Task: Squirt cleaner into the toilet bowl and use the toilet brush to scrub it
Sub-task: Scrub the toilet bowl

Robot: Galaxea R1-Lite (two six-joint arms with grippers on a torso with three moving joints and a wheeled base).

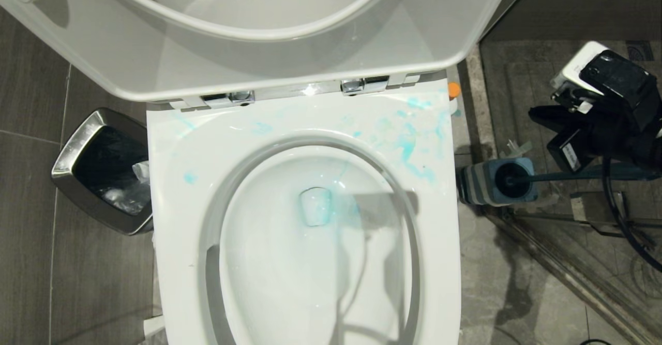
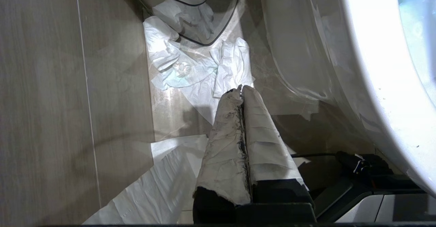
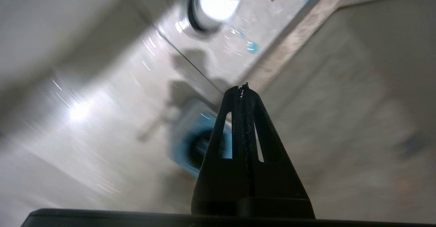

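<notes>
Toilet bowl [image 1: 315,262] lies lengthwise toward the camera, lid raised, teal-blue splashes on its rim; a steel waste bin [image 1: 98,169] stands left. To its right the toilet brush [image 1: 569,175] stands upright, head in its holder [image 1: 494,182]. Left pincer [image 2: 241,90] hangs pinched together above floor paper; right pincer [image 3: 242,88], closed and empty, hovers above the holder.

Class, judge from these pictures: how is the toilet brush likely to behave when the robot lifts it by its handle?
The toilet brush has a long, slim handle, so it will probably feel light but swing easily. Its head sits in the holder, which may tip or lift along. The smooth handle might slip between the shut right gripper fingers.
</notes>
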